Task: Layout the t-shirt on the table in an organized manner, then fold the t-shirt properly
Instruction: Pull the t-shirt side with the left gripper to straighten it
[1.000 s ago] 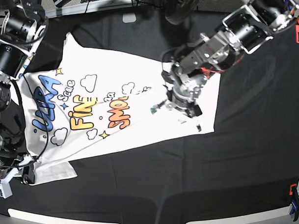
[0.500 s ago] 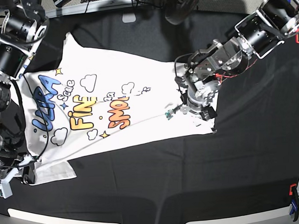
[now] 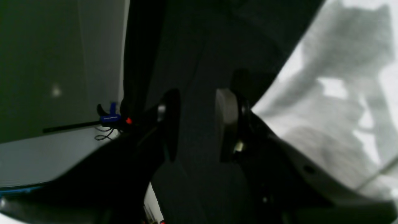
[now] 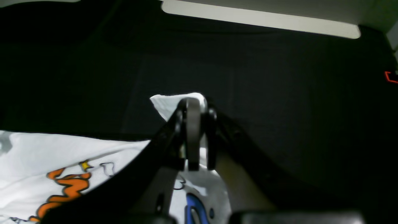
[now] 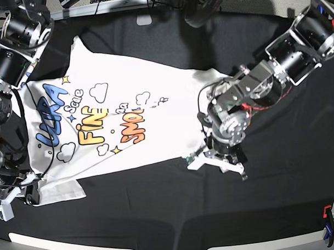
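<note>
Right gripper [image 4: 193, 133]: at the base view's lower left; jaws pressed together on a white corner of the t-shirt [image 5: 128, 121]; the pinched cloth pokes out just beyond the fingertips.
T-shirt: spread print side up on the table [image 5: 159, 213], reaching from the right gripper across to the left gripper [image 5: 216, 156]; the blue, yellow and orange lettering sits on the half nearer the right gripper.
T-shirt, far end: white cloth lies just beside the left gripper in the base view, at the shirt's lower edge.
Left gripper: jaws part-way apart; in the wrist view only black table cloth shows between the fingers [image 3: 226, 107], and white fabric lies just beside one of them. It grips no cloth.
Clamp [image 5: 327, 224]: orange and blue, at the table edge, well apart from the left gripper.
</note>
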{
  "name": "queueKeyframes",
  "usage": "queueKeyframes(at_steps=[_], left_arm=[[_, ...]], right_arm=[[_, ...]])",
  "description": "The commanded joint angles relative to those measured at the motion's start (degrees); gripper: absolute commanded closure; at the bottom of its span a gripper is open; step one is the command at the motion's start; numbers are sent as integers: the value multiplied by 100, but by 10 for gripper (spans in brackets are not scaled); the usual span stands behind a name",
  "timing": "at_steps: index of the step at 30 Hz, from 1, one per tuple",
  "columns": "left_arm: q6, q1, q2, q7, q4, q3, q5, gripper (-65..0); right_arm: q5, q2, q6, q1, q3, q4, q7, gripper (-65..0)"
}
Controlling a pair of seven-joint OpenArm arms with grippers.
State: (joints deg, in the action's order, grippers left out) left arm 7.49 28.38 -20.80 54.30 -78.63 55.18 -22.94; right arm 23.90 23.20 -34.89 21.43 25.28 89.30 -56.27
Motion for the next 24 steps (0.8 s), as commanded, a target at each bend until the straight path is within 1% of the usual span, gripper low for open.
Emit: queueKeyframes(at_steps=[1,3,5,10,12,16,17,18,20,24], left_arm=[[136,181,4,140,-76,-48,-79,-181],[133,175,50,507,-85,-46,-26,-181],[127,120,96,730,-85,-42,146,-181],[66,-192,352,743,-485,-37,448,-181],[-229,-328,468,741,-782,-37,592,-181],[-868,-535,568,649,-984,-37,1233,-181],[-964,-581,551,629,-957,-37,1252,-181],[-986,-623,544,656,-892,-37,1174,-181],[-968,-671,542,750,-664,-37,791,-181],[-968,-680,586,778,-251,-37,734,-181]], right_arm=[[181,107,15,155,24,92,149,0],[203,107,15,157,24,92,140,0],[181,107,15,155,24,92,140,0],[177,107,15,157,24,92,140,0],[177,107,15,157,24,92,138,0],[175,109,15,155,24,92,136,0],[173,109,15,157,24,92,133,0],[173,109,15,157,24,92,133,0],[177,107,15,157,24,92,133,0],[179,107,15,157,24,92,138,0]])
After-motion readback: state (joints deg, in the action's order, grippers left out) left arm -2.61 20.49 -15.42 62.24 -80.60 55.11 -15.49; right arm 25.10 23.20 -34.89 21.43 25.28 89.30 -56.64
